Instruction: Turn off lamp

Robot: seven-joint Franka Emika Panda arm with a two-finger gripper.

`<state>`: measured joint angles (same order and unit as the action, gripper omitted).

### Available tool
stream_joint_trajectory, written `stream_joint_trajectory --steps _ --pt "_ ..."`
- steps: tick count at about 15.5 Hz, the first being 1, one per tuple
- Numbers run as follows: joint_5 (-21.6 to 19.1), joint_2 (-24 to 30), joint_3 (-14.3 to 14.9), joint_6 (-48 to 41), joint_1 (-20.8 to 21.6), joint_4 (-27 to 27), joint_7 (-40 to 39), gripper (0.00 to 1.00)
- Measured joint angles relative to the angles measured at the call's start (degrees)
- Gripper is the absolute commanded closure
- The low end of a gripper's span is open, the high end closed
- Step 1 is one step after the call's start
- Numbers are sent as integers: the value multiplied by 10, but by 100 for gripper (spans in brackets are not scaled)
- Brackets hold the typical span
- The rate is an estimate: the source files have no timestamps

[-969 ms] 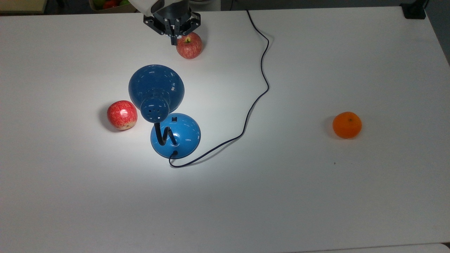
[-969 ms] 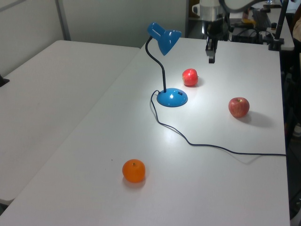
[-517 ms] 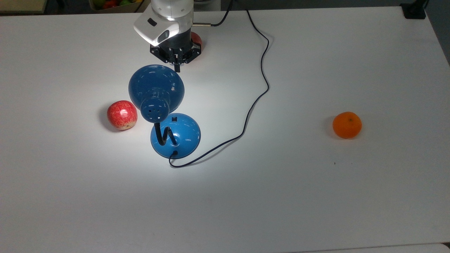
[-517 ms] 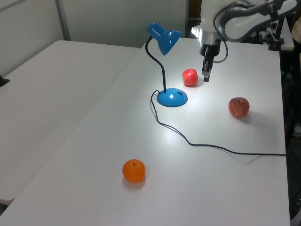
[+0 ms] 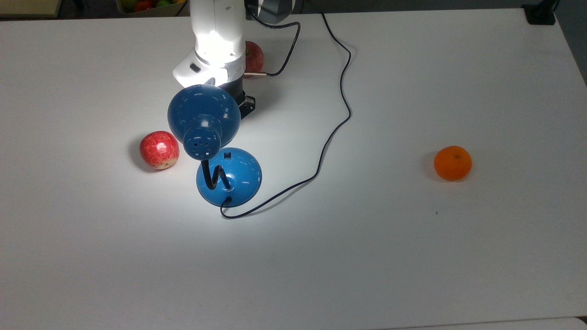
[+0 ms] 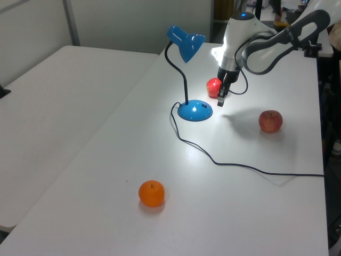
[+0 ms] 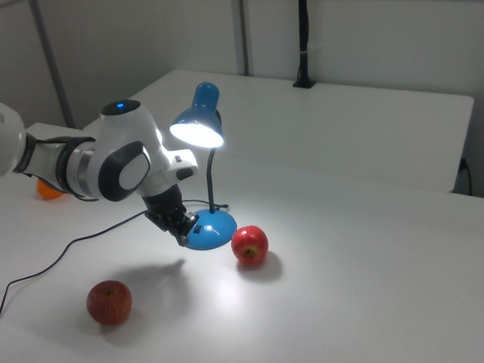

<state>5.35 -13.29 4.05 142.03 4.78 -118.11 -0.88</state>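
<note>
— Well, how is the gripper held?

— It is seen with its two dark fingers pressed together into one narrow tip, and nothing is held between them. It is pointed down at the table, low over it and just beside the lamp's base, on the left view's right of that base. Whether the base is touched cannot be told.

— And what is laid out, from the biggest down?

— A broad, flat, matt white table is seen first. Over its far edge in the top view the arm is reached in, smooth white shells with a dark wrist. Next the lamp is found towards the top view's left of centre: a glossy blue dome shade, lit from within, is carried on a bent black gooseneck above a round glossy blue base. A bright pool is cast on the table around it.

— Smaller things?

— A red streaked apple is set near the base on the top view's left. A second apple is partly covered by the arm. A round orange is placed well apart on the top view's right. A thin black cord is trailed in loose curves from the base to the far edge. Last, a small black square switch is set into the base.
</note>
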Motion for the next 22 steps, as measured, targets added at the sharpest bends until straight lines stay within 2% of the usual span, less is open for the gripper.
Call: stream_joint_trajectory --steps 11,22 --pt "0 -28 0 105 0 6 0 100" --pt "0 -41 0 115 0 13 0 100"
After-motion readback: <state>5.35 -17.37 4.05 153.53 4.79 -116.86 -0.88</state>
